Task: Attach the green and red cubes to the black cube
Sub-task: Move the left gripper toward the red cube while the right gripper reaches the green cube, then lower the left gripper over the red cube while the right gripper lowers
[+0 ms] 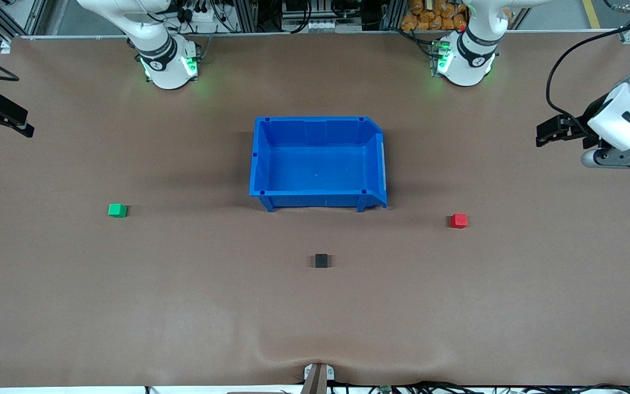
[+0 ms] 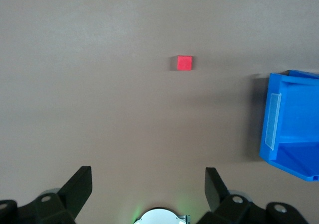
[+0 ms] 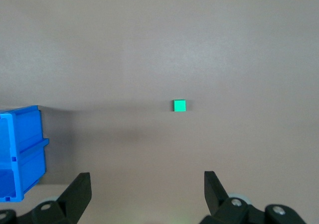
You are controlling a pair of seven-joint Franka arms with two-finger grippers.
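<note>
Both claws, left (image 2: 147,189) and right (image 3: 147,191), hang spread above the table's two ends, while the matte black cube (image 1: 321,260) sits mid-table, nearer the camera-side edge than the green cube (image 1: 117,210) and red cube (image 1: 459,220).

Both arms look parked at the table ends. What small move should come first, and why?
Probably bring the left pincer, open and high over the left arm's end of the table, across and down over the red cube. The cube sits alone on the table, apart from the black cube. The right pincer, also open, could likewise head for the green cube.
</note>
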